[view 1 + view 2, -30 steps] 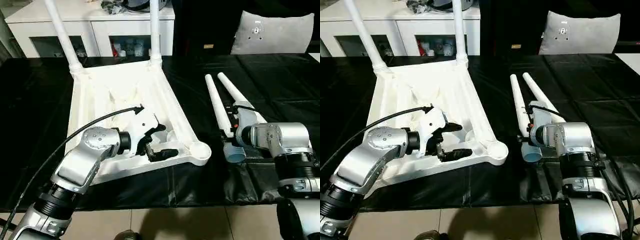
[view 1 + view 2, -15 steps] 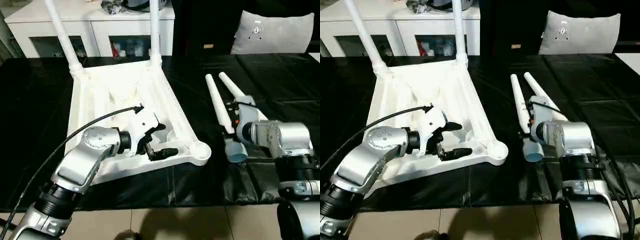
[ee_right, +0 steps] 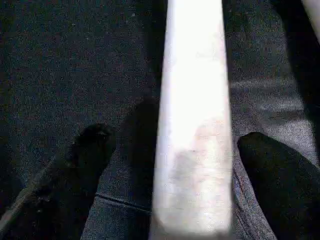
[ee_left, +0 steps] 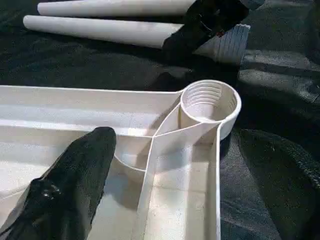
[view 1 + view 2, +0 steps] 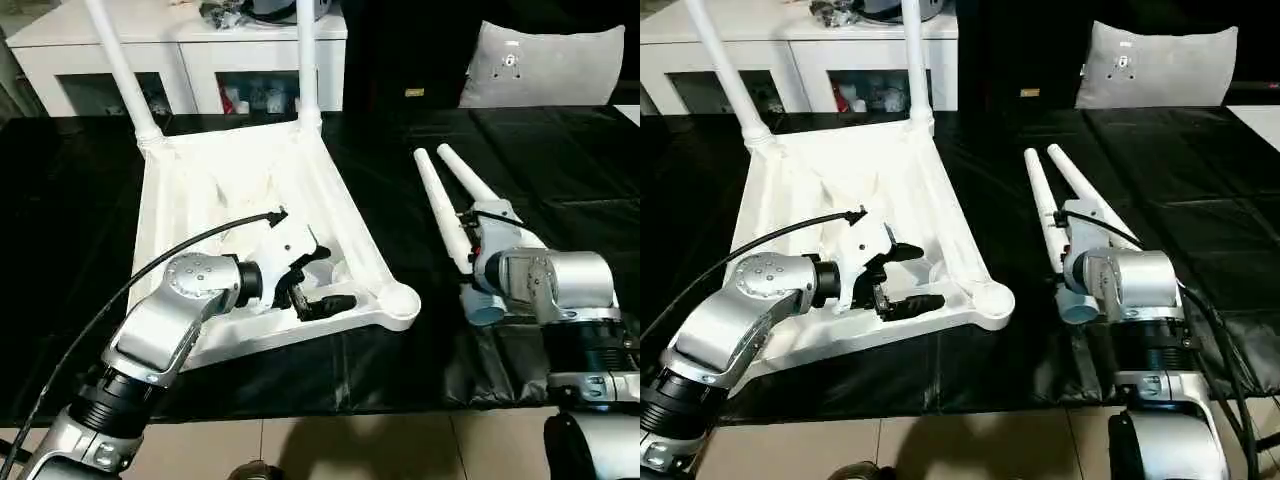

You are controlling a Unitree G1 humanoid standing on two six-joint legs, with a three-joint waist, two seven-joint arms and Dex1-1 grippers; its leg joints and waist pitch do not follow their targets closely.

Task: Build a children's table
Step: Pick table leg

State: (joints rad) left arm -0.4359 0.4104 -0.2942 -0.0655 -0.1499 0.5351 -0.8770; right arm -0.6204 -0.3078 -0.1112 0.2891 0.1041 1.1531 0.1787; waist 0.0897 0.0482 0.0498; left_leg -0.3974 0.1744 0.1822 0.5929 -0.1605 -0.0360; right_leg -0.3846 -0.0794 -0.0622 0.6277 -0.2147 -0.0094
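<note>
1 tabletop [image 5: 250, 190], 2 legs fitted [image 5: 120, 65], 2 loose legs [image 5: 440, 205].

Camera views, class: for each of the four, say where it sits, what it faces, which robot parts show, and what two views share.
Left eye view: head, looking down at upturned table top; both silver forearms show.
Right eye view: same scene, slightly offset.
Left wrist view: on left arm, facing empty corner socket; black finger shows.
Right wrist view: on right arm, over a loose leg between open jaws.
Shared: the loose legs appear in head and left wrist views.
</note>
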